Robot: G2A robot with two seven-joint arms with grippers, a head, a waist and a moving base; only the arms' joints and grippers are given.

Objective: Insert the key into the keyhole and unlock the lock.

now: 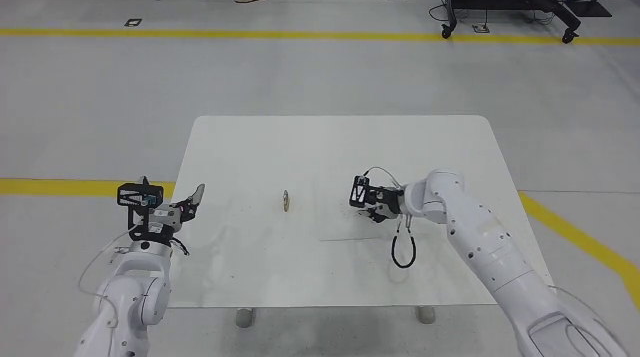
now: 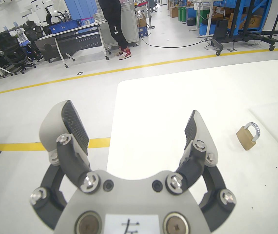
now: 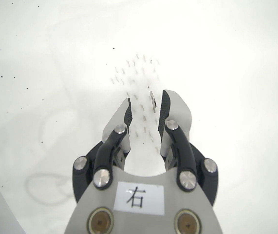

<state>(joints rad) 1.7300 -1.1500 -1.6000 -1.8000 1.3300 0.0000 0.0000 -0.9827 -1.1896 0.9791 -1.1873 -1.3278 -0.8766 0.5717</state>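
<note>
The key (image 3: 153,102) lies on the table (image 1: 340,142) between the tips of the right gripper (image 3: 145,103) — its fingers are apart, not pinching it yet. The lock (image 2: 248,136) lies near the middle of the table, apart from the key. The left gripper (image 2: 139,132) hangs wide open by the table's edge. The step looks like picking up the key — next, the fingers must squeeze it firmly.

A white rectangular sticker (image 3: 139,198) on the grey metal housing (image 3: 104,203) behind the right gripper (image 3: 145,103) bears one black character, 右. A second white sticker (image 2: 131,224), behind the left gripper (image 2: 131,122), bears 左, partly cut off
</note>
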